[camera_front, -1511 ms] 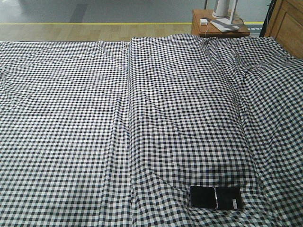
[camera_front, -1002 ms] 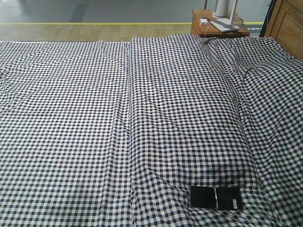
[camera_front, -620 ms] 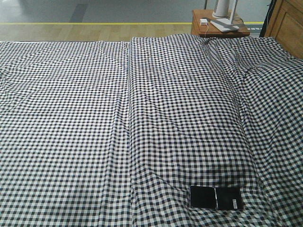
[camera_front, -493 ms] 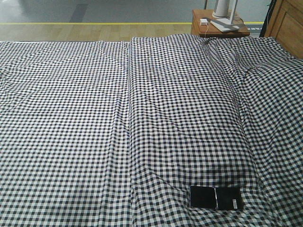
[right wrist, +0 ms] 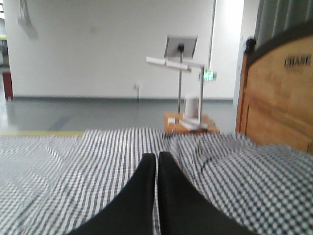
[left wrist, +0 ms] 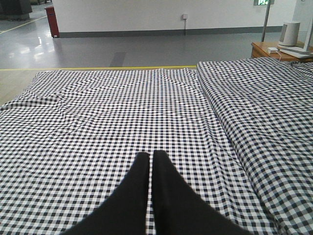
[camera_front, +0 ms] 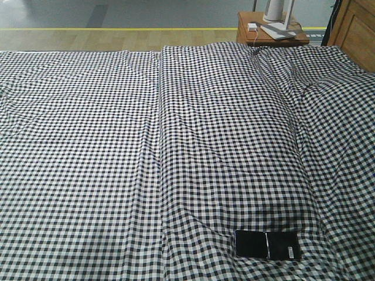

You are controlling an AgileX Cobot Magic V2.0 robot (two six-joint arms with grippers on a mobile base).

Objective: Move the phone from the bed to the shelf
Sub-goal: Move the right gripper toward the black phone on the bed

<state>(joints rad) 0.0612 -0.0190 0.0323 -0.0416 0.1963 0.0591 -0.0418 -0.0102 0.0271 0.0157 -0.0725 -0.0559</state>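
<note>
Front-facing: one phone, one bed

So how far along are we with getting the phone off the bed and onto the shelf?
Nothing looks done yet: the flat glossy black phone lies on the black-and-white checked bed. Nothing is in hand: the left tool and right tool are both shut and empty above the fabric. Left: grasp the phone, lift it and carry it to the shelf, which no view shows.
</note>
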